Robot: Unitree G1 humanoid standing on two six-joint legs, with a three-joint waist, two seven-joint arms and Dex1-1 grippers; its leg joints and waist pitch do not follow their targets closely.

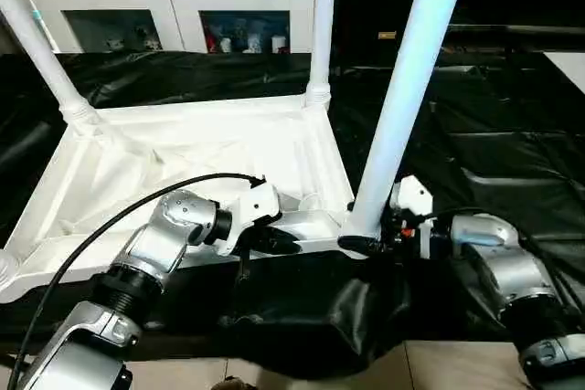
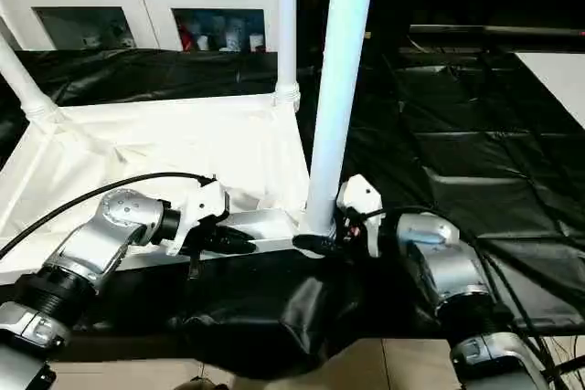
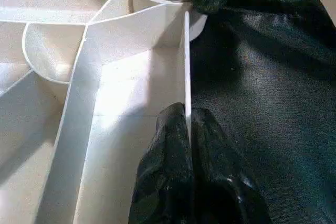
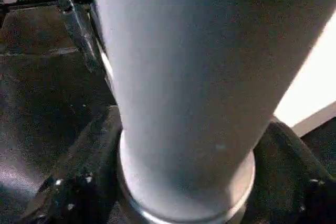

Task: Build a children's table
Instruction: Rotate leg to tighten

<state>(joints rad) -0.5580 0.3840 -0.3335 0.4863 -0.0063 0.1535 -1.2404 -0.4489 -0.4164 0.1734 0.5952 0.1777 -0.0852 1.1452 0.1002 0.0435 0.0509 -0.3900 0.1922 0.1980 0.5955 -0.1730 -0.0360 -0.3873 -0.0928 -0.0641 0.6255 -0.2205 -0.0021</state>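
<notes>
The white tabletop (image 1: 183, 148) lies upside down on a black sheet. Three white legs stand in its corner sockets: one at the far left (image 1: 41, 52), one at the far right (image 1: 322, 25), and a thick one at the near right (image 1: 411, 89). My left gripper (image 3: 187, 121) is shut on the thin near rim (image 3: 186, 61) of the tabletop, a short way left of that near right corner. At the base of the near right leg (image 4: 178, 77), my right gripper (image 1: 366, 242) is closed round it, one finger (image 4: 73, 182) on each side, just above the socket.
A white cabinet (image 1: 174, 2) with glass doors stands behind the tabletop. The crumpled black sheet (image 1: 475, 134) covers the surface to the right and hangs over the near edge, with beige floor (image 1: 439, 367) below. A black cable (image 1: 110, 216) loops over my left forearm.
</notes>
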